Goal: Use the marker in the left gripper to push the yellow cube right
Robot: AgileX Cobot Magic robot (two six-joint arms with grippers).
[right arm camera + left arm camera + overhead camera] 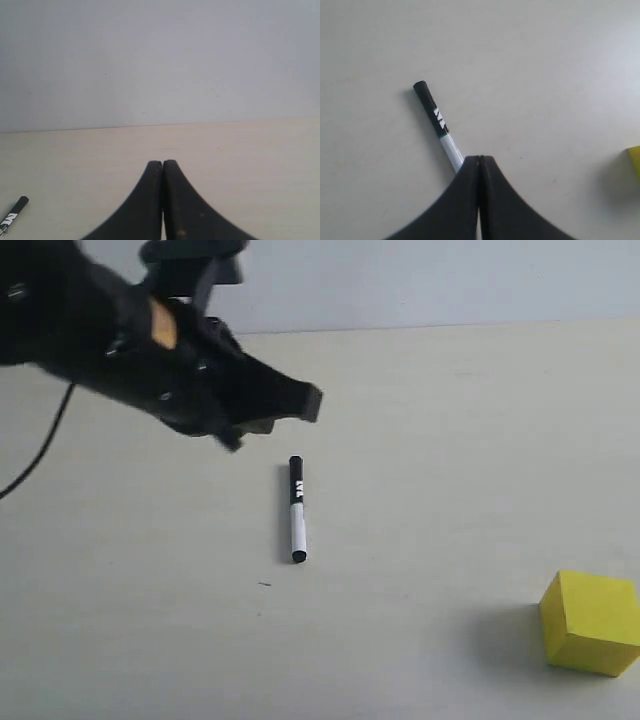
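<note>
- The solid bright yellow cube (592, 636) sits nearest on the pale matte table (450, 440). In the exterior view it is well apart from the marker and to its right.
- The slim black-capped, white-barrelled marker (297, 509) lies flat mid-table, and nothing grips it.
- The black jaw-like left gripper (479, 161) hangs raised clear of the marker, its jaws pressed together on nothing.
- The black right gripper (162, 164) is likewise clenched and empty, facing the grey wall (150, 60).
</note>
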